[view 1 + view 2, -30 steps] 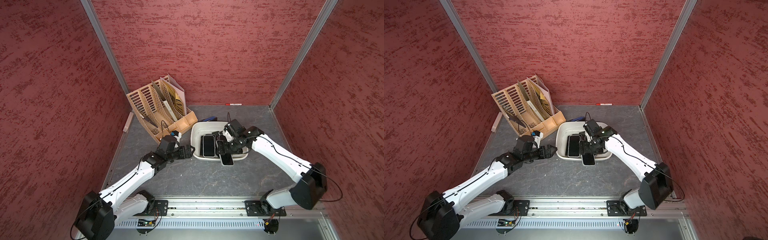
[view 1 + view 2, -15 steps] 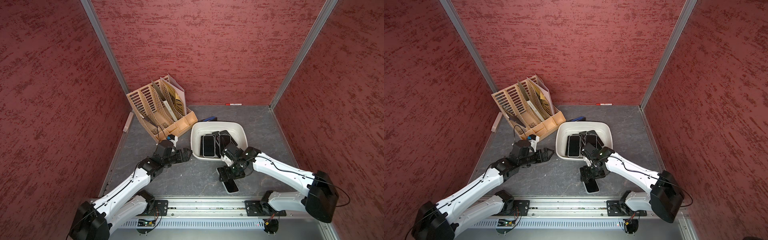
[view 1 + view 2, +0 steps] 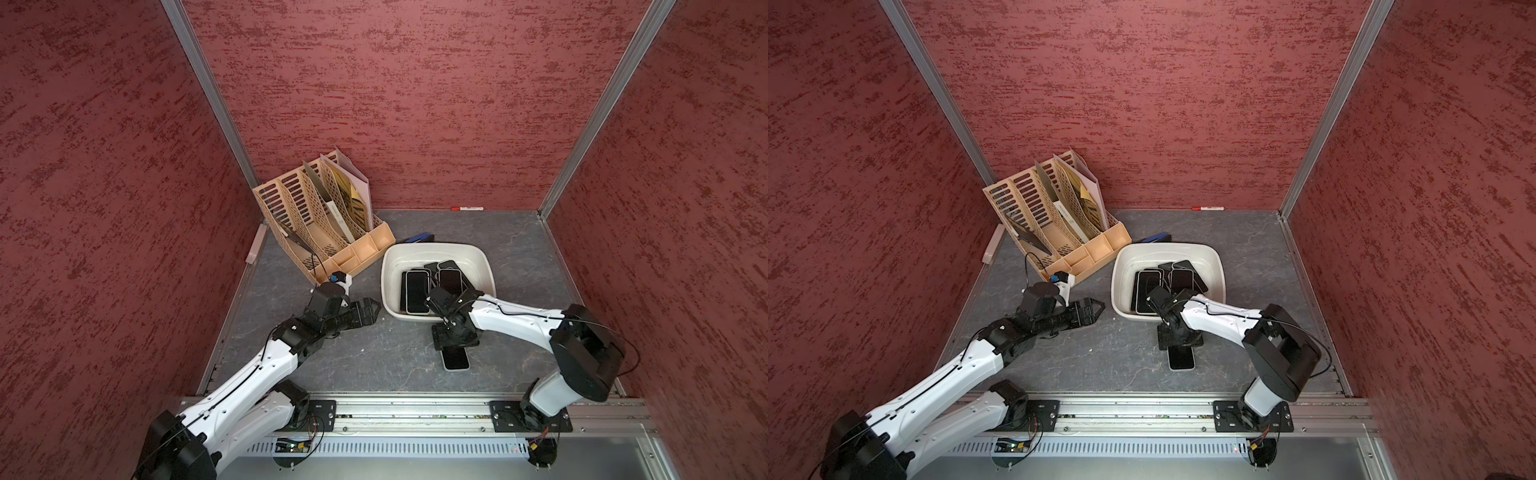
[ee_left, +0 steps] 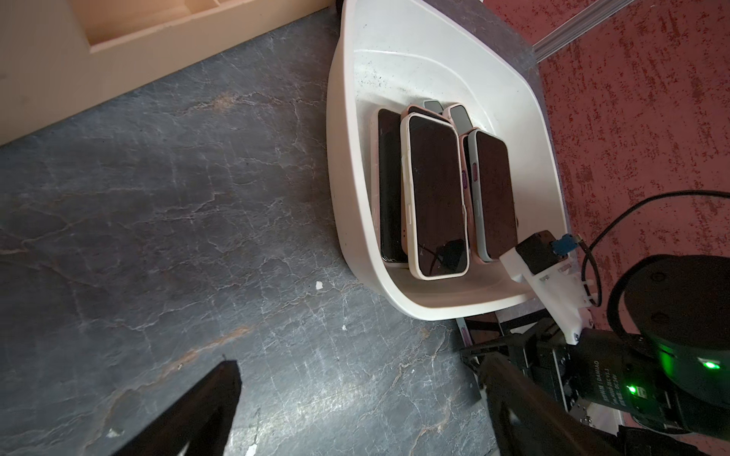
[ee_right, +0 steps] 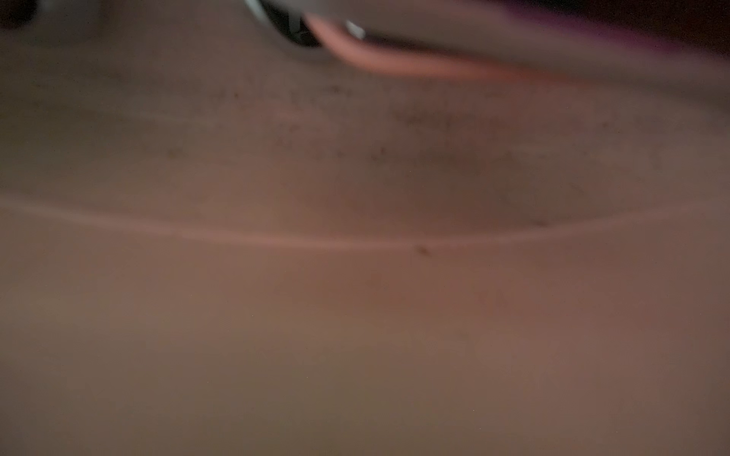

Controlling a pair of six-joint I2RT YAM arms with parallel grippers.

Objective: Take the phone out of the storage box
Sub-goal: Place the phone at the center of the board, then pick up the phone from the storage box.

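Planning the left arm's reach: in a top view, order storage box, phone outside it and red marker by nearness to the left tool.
1. storage box, beside the left tool.
2. phone, at the right tool.
3. red marker, back wall.

Storage box (image 3: 432, 248) with phones (image 3: 417, 291) inside; lone phone (image 3: 456, 359) outside, just before it

Shallow off-white box (image 3: 436, 248) (image 3: 1167, 247), with round corners and a wide rim, sitting flat. Inside the box, more phones (image 3: 417, 291) (image 4: 434, 197), dark screens up, side by side and partly piled on each other. Outside, near the front wall of the box, one phone (image 3: 456, 359) (image 3: 1182, 359): dark screen up, pale edge, lying flat or close to it, end nearest the box hidden.
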